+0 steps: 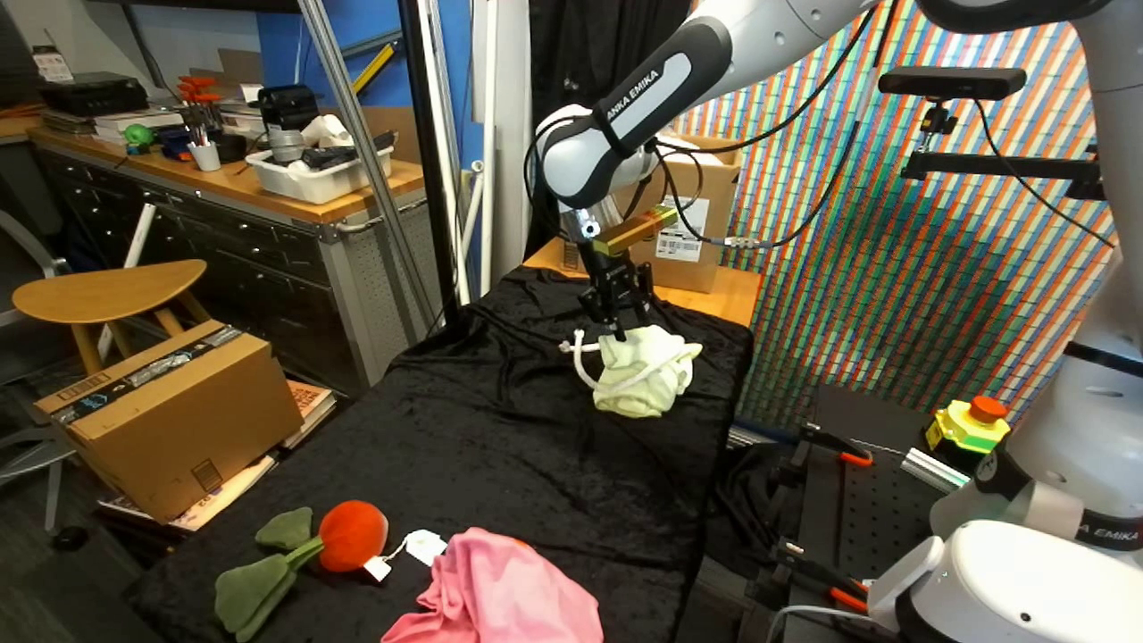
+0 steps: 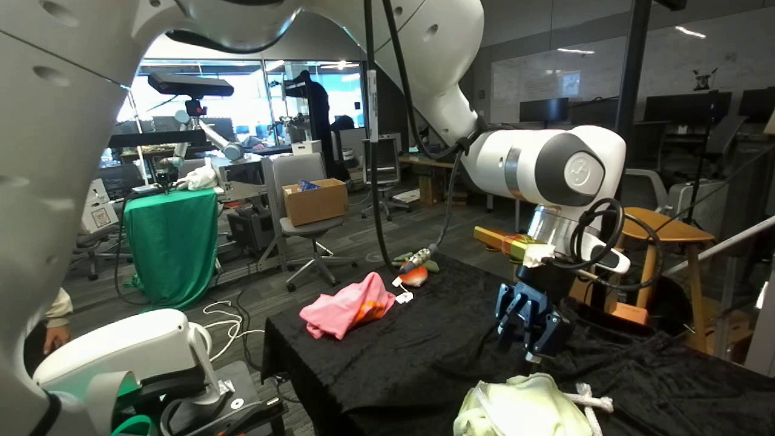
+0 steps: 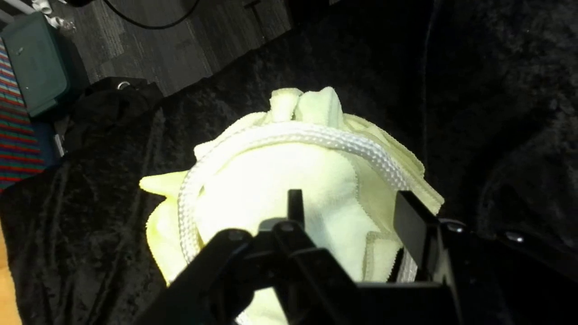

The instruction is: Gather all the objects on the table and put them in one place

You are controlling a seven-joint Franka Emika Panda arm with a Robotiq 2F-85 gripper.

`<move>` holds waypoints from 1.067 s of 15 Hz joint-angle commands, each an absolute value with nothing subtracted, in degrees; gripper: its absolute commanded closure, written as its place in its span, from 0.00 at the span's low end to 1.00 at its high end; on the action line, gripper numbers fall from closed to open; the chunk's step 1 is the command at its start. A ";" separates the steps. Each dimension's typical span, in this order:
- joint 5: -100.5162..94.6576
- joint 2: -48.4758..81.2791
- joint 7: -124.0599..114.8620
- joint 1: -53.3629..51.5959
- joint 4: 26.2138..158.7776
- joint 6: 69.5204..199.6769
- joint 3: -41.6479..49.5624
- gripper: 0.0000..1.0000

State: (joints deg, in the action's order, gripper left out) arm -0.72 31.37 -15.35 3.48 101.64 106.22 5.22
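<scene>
Gripper (image 3: pixel 353 208) above pale bundle (image 1: pixel 636 400), jaws partway apart, gripping nothing, white rope (image 3: pixel 298 133) over bundle, tub (image 1: pixel 295 185) of assorted items (image 1: pixel 328 132) well away from bundle

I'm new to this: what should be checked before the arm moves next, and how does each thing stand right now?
1. Fingers parted: ok, a gap shows between them.
2. Rope with the bundle: ok, it lies across it.
3. Pink cloth with the bundle: not ok, it lies apart.
4. Red ball with the bundle: not ok, it lies near the pink cloth instead.
5. Fingers off the bundle: cannot tell, contact is hard to judge.
6. Person away from the fingers: ok, at the edge of an exterior view.
</scene>
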 commanded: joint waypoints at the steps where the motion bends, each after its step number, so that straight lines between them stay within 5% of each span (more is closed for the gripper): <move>1: -0.84 28.92 -16.75 2.08 102.17 106.36 5.44 0.12; 3: -1.96 27.90 -16.77 0.84 101.87 106.39 5.09 0.00; 16: -15.76 32.58 -11.45 -14.72 84.69 98.38 -4.03 0.00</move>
State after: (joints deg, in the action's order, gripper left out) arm -13.84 28.29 -14.47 -12.58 91.91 101.59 -2.73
